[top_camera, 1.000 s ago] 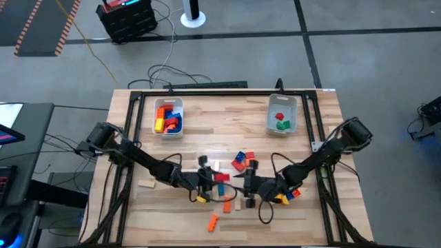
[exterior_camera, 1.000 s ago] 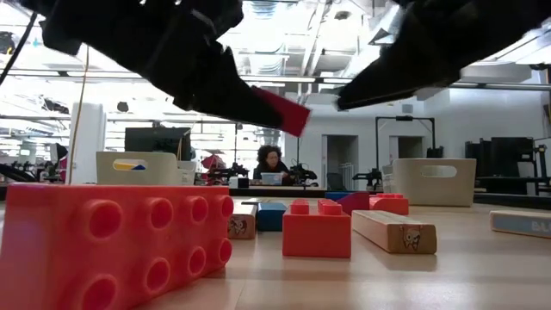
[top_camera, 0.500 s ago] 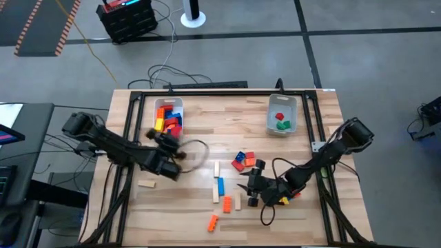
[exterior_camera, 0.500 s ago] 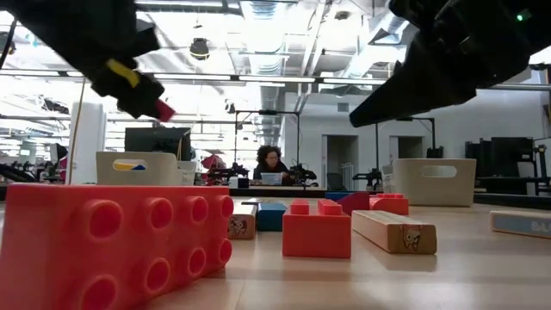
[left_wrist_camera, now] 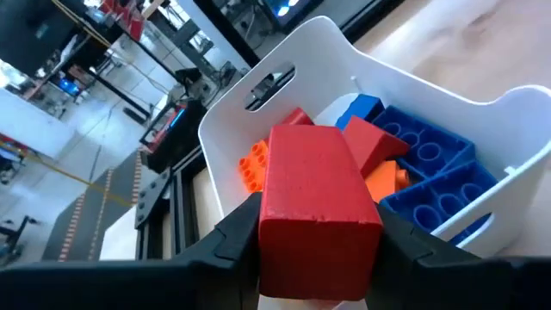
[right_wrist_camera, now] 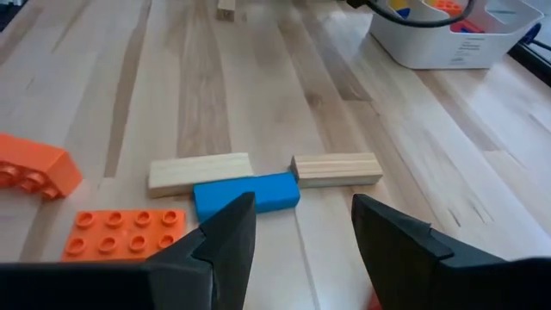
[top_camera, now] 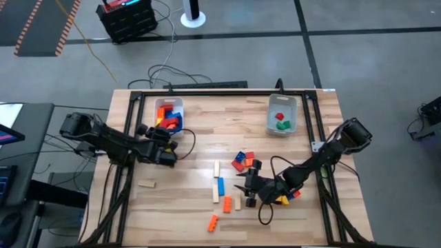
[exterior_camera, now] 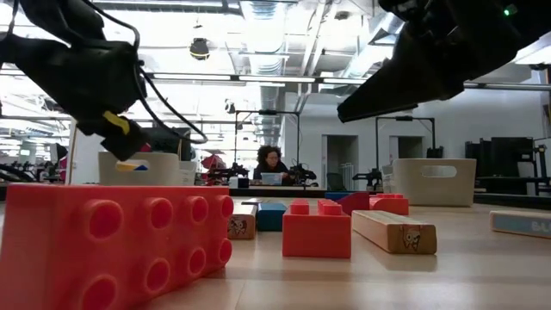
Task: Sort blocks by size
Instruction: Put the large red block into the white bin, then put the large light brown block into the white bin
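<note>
The left claw (left_wrist_camera: 314,245) grips a red block (left_wrist_camera: 317,211) between its fingers, poised over the near edge of a white bin (top_camera: 169,117) already holding blue, orange and red blocks. The right claw (right_wrist_camera: 297,237) hangs with its fingers parted and empty above the worktop (top_camera: 207,148), to the right of a blue bar (right_wrist_camera: 246,195) flanked by two tan bars. More blocks lie scattered mid-worktop; a second bin (top_camera: 282,115) holds red and green ones.

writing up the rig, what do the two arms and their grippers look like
Both arms are dark, slim and jointed, with black cables looping alongside. The left gripper and right gripper each have two chunky black fingers. A yellow mark shows near the left arm's wrist in the low view.
</note>
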You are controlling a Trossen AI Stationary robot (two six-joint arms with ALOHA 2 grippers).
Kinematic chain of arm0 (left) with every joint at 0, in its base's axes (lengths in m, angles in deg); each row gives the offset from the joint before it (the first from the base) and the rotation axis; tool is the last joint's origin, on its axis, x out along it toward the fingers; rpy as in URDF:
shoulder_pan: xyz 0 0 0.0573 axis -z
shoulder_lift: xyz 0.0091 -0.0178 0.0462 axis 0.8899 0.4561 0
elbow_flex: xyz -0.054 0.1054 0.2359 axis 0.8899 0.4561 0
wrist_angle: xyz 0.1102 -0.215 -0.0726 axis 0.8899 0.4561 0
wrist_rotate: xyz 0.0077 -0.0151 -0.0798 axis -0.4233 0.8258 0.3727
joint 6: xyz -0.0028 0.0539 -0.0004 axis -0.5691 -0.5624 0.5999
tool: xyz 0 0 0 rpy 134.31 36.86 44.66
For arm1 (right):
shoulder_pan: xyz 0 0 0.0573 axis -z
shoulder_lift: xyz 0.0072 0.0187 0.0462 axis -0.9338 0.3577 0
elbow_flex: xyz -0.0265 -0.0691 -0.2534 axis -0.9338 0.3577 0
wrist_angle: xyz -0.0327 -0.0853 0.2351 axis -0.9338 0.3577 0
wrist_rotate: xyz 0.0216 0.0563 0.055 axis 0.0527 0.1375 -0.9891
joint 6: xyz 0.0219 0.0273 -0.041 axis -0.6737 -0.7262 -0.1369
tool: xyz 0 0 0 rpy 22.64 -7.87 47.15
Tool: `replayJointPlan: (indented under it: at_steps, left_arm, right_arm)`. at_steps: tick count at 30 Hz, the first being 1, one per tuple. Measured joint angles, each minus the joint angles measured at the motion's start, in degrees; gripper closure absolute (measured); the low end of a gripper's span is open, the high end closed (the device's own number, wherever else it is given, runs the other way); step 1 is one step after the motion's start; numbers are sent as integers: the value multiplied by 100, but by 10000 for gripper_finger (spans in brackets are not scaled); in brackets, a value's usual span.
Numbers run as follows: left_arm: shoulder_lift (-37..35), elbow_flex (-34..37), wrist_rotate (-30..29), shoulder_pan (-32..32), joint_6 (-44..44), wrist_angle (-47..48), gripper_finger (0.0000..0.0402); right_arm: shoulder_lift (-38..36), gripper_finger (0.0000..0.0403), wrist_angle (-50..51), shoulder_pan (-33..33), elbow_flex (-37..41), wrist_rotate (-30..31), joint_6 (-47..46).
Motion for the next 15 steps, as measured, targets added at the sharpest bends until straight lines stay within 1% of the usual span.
replayJointPlan:
  at_steps: [4,11,15]
  left_arm:
    - [0,2,-17,-55,129,-58,262]
    - [2,-17,-49,-55,49,-25,198]
    - [9,-224,74,-44,-161,9,178]
  right_arm:
    - [0,182,5,4,0,0,23]
    - [0,182,2,4,0,0,26]
    - [0,182,2,4,0,0,26]
